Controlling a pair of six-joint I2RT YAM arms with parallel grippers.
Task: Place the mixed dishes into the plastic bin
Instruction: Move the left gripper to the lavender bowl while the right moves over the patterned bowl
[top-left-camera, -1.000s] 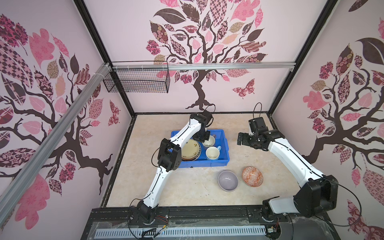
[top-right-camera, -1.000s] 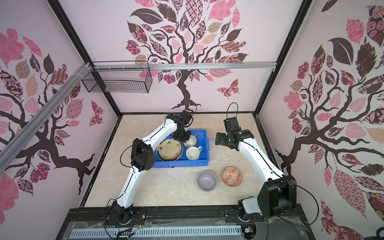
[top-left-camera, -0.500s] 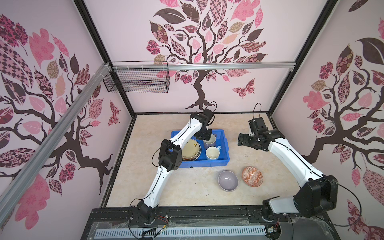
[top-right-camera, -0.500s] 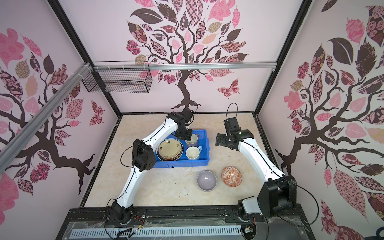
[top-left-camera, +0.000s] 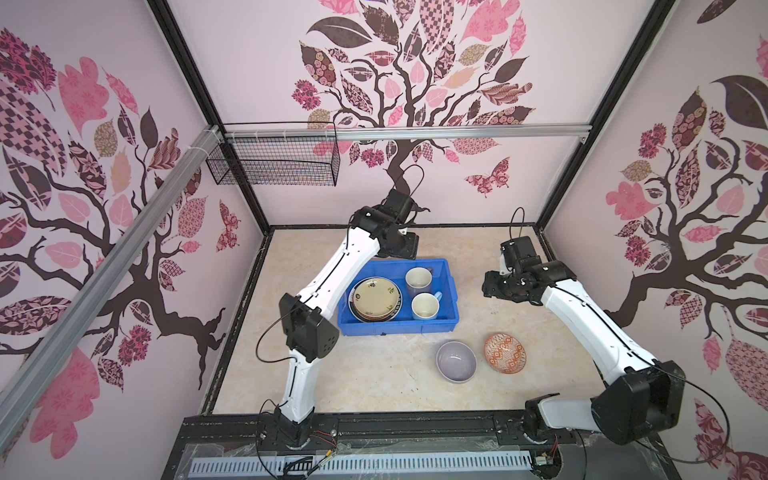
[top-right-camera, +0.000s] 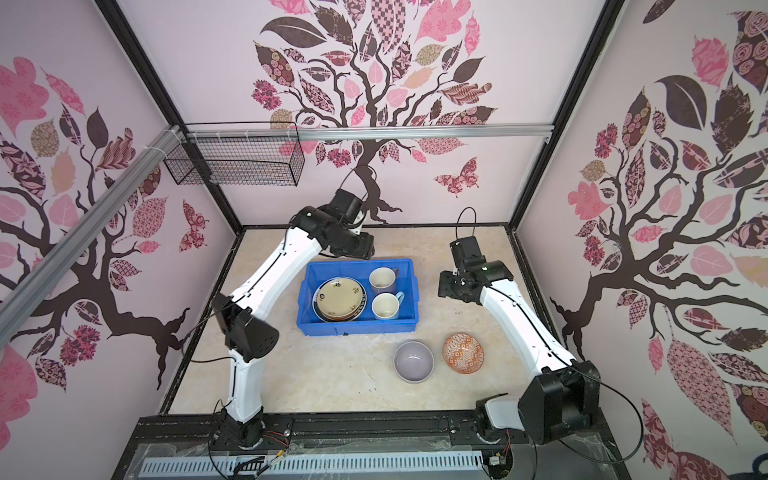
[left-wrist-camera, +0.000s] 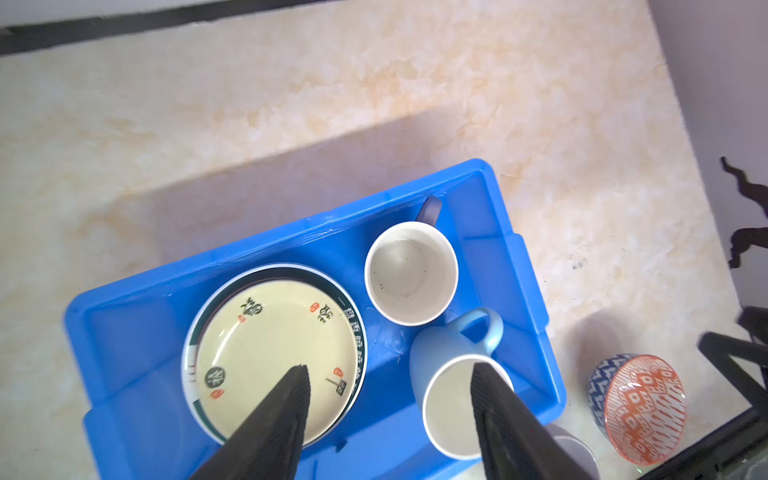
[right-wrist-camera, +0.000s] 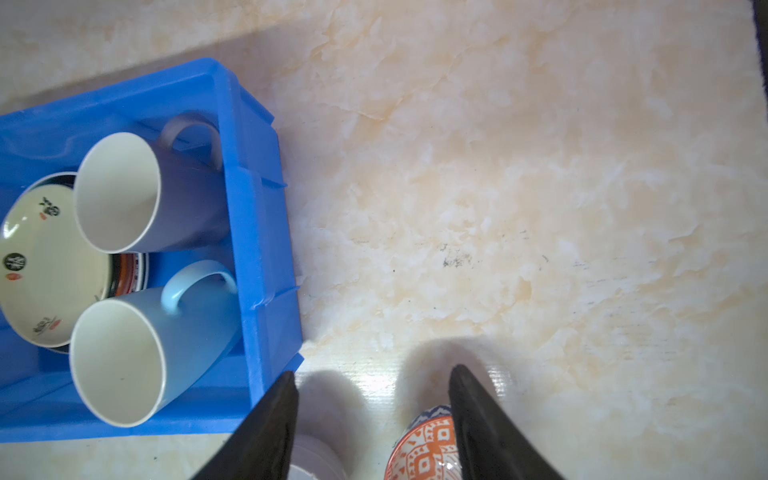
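Here, blue bin (top-left-camera: 399, 326) lengthwise left-right, lavender mug (top-left-camera: 418, 277) upright

A: How many mugs?
B: Two, both inside the one blue bin (top-left-camera: 395, 327) at the middle of the frame: a lavender mug (top-left-camera: 418, 279) and a light-blue mug (top-left-camera: 425, 306).
A: Plates?
B: One stack of plates (top-left-camera: 368, 319) in the left half of the bin, with one cream plate (top-left-camera: 375, 297) on top. At least two more rims show beneath it; I cannot tell the full count.
A: Bowls?
B: Two on the desk (top-left-camera: 374, 382), lower right of the middle: a lavender bowl (top-left-camera: 456, 360) and an orange-white patterned bowl (top-left-camera: 504, 353).
A: Anything else?
B: One wire basket (top-left-camera: 274, 164) at upper left, and two pincers: the left pincer (left-wrist-camera: 390, 368) and the right pincer (right-wrist-camera: 372, 373).
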